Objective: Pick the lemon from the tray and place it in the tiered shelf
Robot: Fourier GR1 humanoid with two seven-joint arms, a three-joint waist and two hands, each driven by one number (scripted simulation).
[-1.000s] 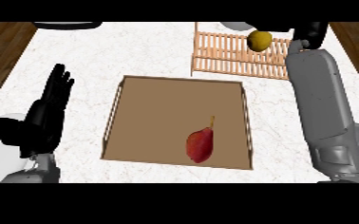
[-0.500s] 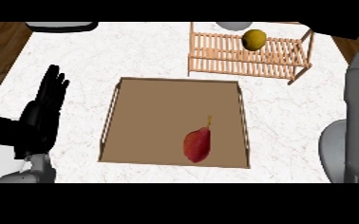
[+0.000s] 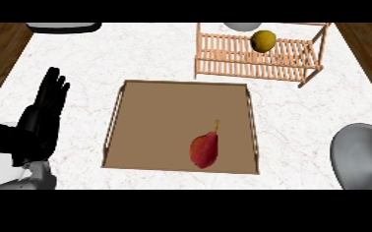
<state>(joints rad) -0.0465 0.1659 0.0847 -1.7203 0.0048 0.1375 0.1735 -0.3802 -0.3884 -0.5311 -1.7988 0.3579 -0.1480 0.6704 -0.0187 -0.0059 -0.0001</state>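
The yellow lemon [image 3: 263,40] rests on the slatted wooden tiered shelf [image 3: 240,61] at the back right of the counter. The brown tray [image 3: 161,108] lies in the middle, holding only a red pear-like fruit [image 3: 205,149] near its front right. My left hand [image 3: 42,120] stays open at the left edge, fingers straight and pointing up, apart from the tray. A grey round object [image 3: 354,155] shows at the lower right; my right arm and hand are out of sight.
A grey-white object [image 3: 64,27] sits at the back left and another pale round one [image 3: 242,26] behind the shelf. Wooden floor shows past both back corners of the marble counter [image 3: 145,54].
My right arm has pulled back from the shelf out of sight, leaving the lemon on the shelf. The view has shifted a little; the left hand has kept its pose.
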